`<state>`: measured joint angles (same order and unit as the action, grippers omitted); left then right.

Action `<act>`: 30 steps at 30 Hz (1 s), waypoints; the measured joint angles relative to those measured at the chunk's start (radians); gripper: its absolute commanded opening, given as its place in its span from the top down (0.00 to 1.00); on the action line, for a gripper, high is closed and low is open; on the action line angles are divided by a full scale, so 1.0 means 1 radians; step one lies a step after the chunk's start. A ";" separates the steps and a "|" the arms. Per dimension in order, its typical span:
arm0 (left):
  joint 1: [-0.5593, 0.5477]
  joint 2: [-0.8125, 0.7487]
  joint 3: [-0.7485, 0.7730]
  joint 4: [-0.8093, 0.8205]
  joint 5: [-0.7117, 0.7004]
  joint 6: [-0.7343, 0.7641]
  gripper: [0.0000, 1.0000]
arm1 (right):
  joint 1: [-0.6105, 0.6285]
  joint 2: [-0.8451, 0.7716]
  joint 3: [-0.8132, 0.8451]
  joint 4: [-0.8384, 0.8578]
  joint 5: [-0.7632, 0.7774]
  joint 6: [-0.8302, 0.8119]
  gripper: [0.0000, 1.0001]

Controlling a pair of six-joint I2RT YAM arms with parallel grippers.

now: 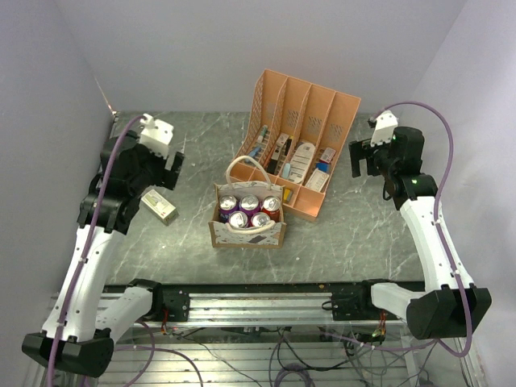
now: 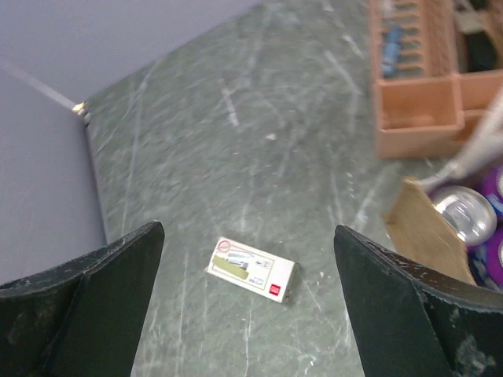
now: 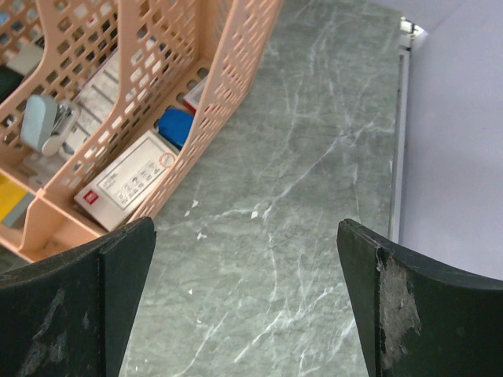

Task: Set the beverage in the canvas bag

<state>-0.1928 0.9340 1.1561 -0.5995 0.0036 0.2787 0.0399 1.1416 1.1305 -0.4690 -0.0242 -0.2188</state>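
The canvas bag [image 1: 246, 235], tan-brown with white loop handles, stands at the table's middle. Several beverage cans [image 1: 250, 210], purple and red with silver tops, stand upright inside it. The bag's edge [image 2: 420, 232] and a can top [image 2: 465, 214] show at the right of the left wrist view. My left gripper [image 1: 173, 164] is open and empty, raised over the table left of the bag. My right gripper [image 1: 367, 157] is open and empty, raised right of the orange rack. No can shows outside the bag.
An orange slotted file rack [image 1: 302, 133] with boxes and small items stands behind the bag; it also shows in the right wrist view [image 3: 157, 94]. A small white staple box [image 1: 160, 205] lies on the table at left, below my left gripper [image 2: 251, 269].
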 measured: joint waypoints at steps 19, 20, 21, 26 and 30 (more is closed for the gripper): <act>0.114 0.038 -0.128 0.248 -0.109 -0.149 0.01 | -0.006 -0.028 0.001 0.145 0.106 0.090 0.00; 0.115 0.027 -0.141 0.270 -0.102 -0.158 0.01 | -0.006 -0.043 -0.017 0.167 0.111 0.088 0.00; 0.116 0.011 -0.160 0.294 -0.090 -0.166 0.01 | -0.006 -0.056 -0.031 0.177 0.116 0.087 0.00; 0.121 -0.033 -0.195 0.356 -0.035 -0.184 0.00 | -0.009 -0.152 -0.129 0.235 0.128 0.087 0.00; 0.140 -0.041 -0.209 0.390 -0.019 -0.209 0.04 | -0.036 -0.237 -0.206 0.270 0.108 0.084 0.00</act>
<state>-0.0528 0.8928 0.9470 -0.2096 -0.0158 0.0692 0.0036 0.9047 0.9241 -0.1986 0.0841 -0.1349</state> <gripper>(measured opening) 0.979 0.999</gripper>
